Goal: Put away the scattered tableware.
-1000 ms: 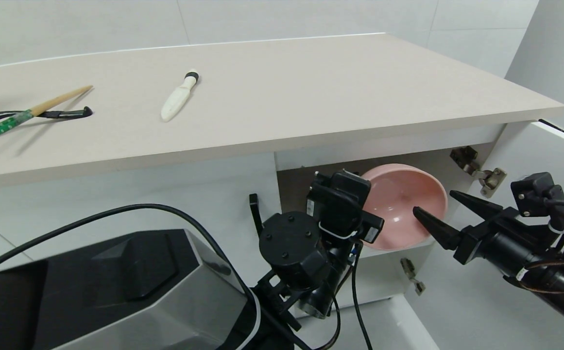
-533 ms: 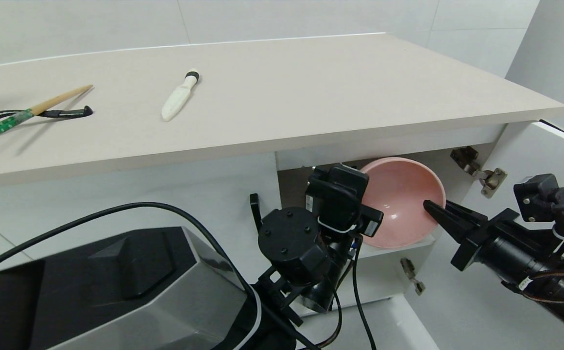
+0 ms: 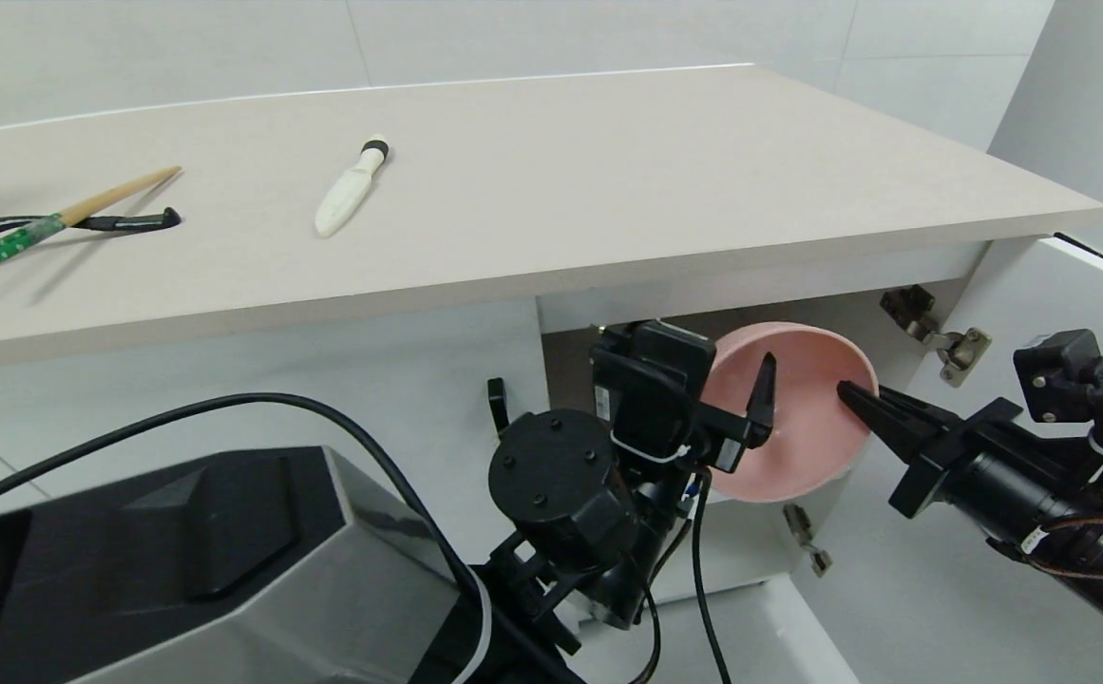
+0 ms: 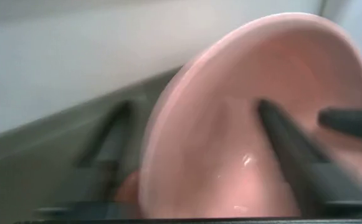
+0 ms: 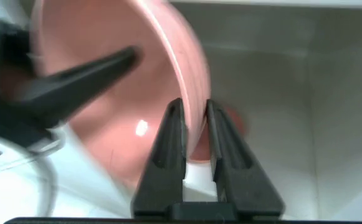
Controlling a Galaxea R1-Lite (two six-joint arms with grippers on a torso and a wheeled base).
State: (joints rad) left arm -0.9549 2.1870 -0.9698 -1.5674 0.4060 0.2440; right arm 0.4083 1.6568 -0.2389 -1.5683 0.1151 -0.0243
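A pink bowl (image 3: 798,432) stands tilted on edge in the open cabinet under the counter, its hollow facing me. My right gripper (image 3: 847,391) is shut on the bowl's right rim; in the right wrist view the rim (image 5: 190,74) runs between the right gripper (image 5: 192,112) tips. My left gripper (image 4: 196,146) is open and straddles the bowl's left rim. One finger (image 3: 766,385) is inside the hollow and the other (image 4: 109,143) is outside the wall. A white knife (image 3: 351,188) and a wooden chopstick (image 3: 76,211) lie on the countertop at the left.
The cabinet door (image 3: 1074,313) stands open at the right, with hinges (image 3: 950,344) on the frame. The countertop's front edge (image 3: 608,271) overhangs the opening just above the bowl. A black cable (image 3: 123,222) lies by the chopstick.
My right gripper went from open beside the bowl to shut on its rim. The bowl has tipped more upright. A left finger now shows inside the bowl.
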